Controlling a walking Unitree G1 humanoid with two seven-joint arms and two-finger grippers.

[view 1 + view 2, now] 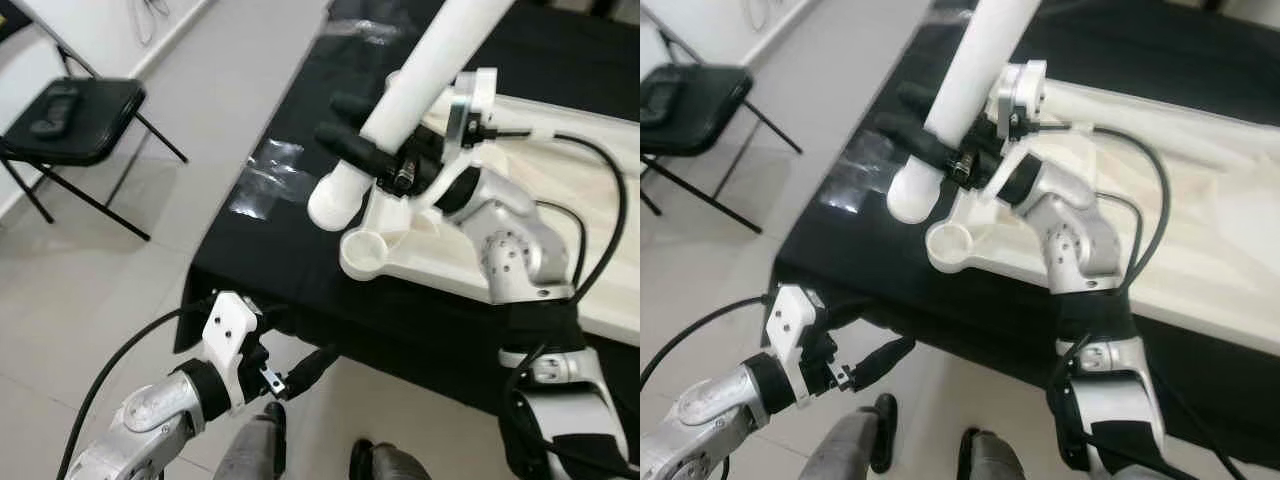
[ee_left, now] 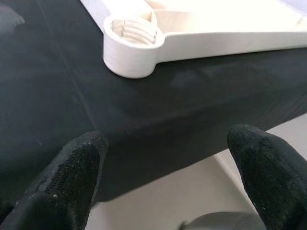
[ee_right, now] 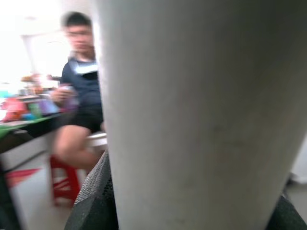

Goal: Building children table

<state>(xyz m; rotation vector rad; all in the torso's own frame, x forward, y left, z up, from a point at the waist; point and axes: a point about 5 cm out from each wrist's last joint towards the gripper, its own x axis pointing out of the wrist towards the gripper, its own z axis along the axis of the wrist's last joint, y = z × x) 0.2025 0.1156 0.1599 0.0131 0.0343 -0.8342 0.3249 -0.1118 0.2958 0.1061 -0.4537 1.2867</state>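
A white table top (image 1: 560,200) lies upside down on a surface draped in black cloth (image 1: 290,250). Its round threaded corner socket (image 1: 365,252) sits near the cloth's front edge. My right gripper (image 1: 345,125) is shut on a white tubular table leg (image 1: 410,80), held tilted, its lower end (image 1: 335,200) hanging just above and to the left of the socket. In the right wrist view the leg (image 3: 201,115) stands between the black fingers (image 3: 93,201). My left gripper (image 1: 305,375) hangs low in front of the table edge, open and holding nothing; its wrist view looks across at the socket (image 2: 132,43).
A black folding chair (image 1: 75,120) stands on the tiled floor at the far left. A shiny patch of tape (image 1: 265,175) lies on the black cloth. My feet (image 1: 265,440) are close to the table's front edge. A seated person (image 3: 81,96) shows blurred behind the leg.
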